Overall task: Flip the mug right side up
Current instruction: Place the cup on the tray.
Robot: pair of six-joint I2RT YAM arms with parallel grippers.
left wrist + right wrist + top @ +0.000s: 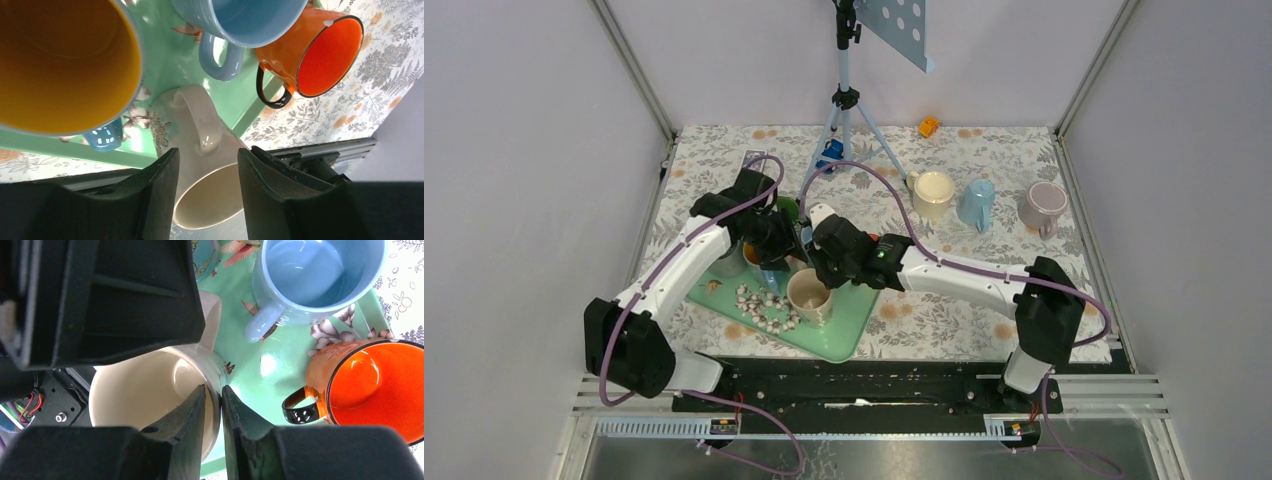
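The cream mug [809, 296] stands on the green tray [844, 338] with its mouth facing up. My right gripper [825, 274] is shut on its rim, one finger inside the mouth and one outside, as the right wrist view [213, 392] shows on the mug [145, 390]. My left gripper [776, 262] is open. In the left wrist view [207, 157] its fingers stand either side of the mug's handle [202, 125], without visibly pressing it.
On the tray, close by, are a blue mug [310, 275], an orange mug [370, 385] and a mug with a yellow inside [60, 65]. At the back right stand a cream mug [932, 193], a light blue mug [977, 204] and a pink mug [1043, 205]. A tripod [846, 100] stands at the back.
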